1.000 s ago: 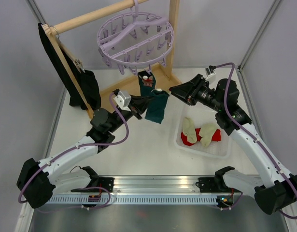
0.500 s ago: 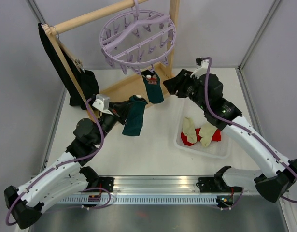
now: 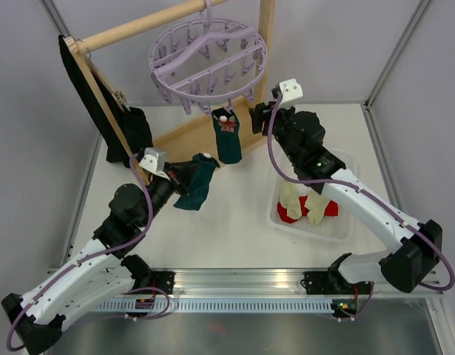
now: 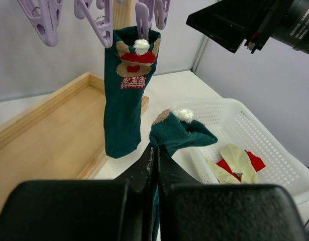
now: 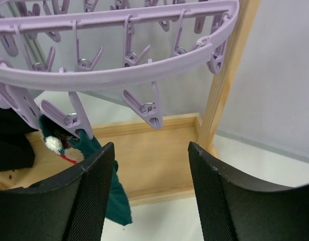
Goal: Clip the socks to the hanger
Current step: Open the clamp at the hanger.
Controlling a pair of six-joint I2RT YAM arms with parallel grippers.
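The lavender hanger point(image 3: 207, 63) hangs from the wooden rack, its clips point(image 5: 146, 108) dangling. One dark teal sock point(image 3: 228, 137) with a red-white pattern point(image 4: 134, 63) hangs from a clip. My left gripper point(image 3: 184, 174) is shut on a second teal sock point(image 4: 182, 133), which droops below and left of the hanger. My right gripper point(image 5: 151, 150) stands open just under the hanger's rim point(image 5: 119, 75), with nothing between its fingers. Cream and red socks point(image 3: 308, 203) lie in the white basket.
The wooden rack point(image 3: 184, 134) has a flat base and an upright post point(image 5: 229, 75) close to my right gripper. A long black cloth point(image 3: 125, 133) hangs at its left end. The white basket point(image 3: 347, 225) sits at the right.
My right gripper has opened wider and moved toward the rack under the hanger. My left arm has drawn back to the left with the second teal sock. The hanger has swung slightly.
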